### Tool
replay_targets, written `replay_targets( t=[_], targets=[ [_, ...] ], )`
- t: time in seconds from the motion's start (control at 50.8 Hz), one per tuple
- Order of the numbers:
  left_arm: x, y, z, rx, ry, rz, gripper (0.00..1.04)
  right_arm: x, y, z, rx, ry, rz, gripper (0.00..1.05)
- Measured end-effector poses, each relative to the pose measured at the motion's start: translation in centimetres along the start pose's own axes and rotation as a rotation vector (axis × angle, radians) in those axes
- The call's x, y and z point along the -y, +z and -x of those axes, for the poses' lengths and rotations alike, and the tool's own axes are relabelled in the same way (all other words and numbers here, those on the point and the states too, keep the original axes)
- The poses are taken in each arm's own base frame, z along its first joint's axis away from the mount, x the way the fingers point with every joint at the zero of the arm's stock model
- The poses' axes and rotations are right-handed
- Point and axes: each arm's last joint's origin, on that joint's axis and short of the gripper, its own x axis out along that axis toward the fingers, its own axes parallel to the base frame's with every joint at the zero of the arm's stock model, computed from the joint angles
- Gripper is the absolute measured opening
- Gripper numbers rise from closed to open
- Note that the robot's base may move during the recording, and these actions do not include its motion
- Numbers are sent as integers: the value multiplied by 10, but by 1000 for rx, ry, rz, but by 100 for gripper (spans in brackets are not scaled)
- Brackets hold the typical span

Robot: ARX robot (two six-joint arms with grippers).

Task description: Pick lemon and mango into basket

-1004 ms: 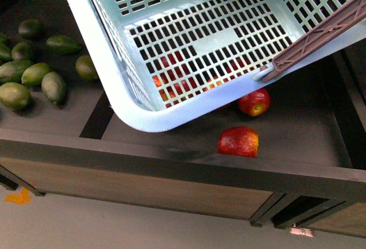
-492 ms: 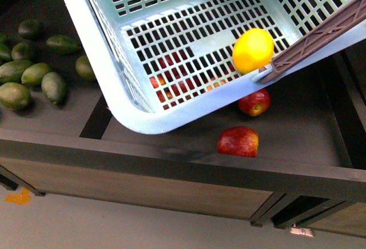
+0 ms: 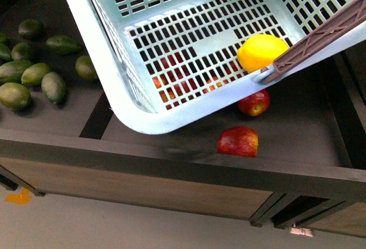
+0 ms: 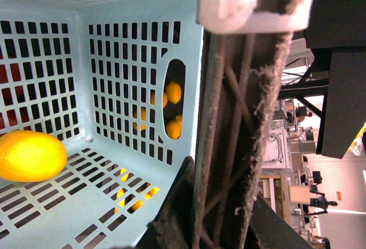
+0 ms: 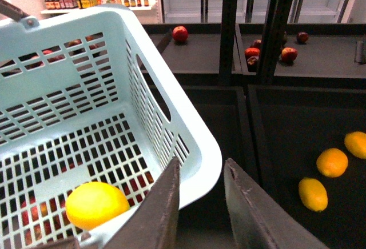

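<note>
The lemon (image 3: 262, 52) lies on the slotted floor of the basket (image 3: 108, 83), against its near wall and partly behind the brown handle (image 3: 320, 35). The left gripper (image 4: 223, 203) is clamped on that handle, its fingers cut off by the frame. The right gripper (image 5: 201, 169) hangs beside the basket, jaws apart and empty. 3 yellow-orange fruits (image 5: 332, 162) lie on a dark shelf; whether any is the mango cannot be told.

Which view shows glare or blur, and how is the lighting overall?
Front view: even light, sharp. Left wrist view: the brown handle looms close; the room behind is washed out. Right wrist view: white glare beyond the basket rim; lemon sharp.
</note>
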Motion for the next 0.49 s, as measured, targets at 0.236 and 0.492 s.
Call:
replay_targets(
  t=[0.236,0.492],
  targets=[
    [0,0,0,-6,-3,1,7,0,-20,27,1,-2,16,2],
    [0,0,0,-4,-2,1,7,1,-35,50,2,-2,17,14]
  ],
)
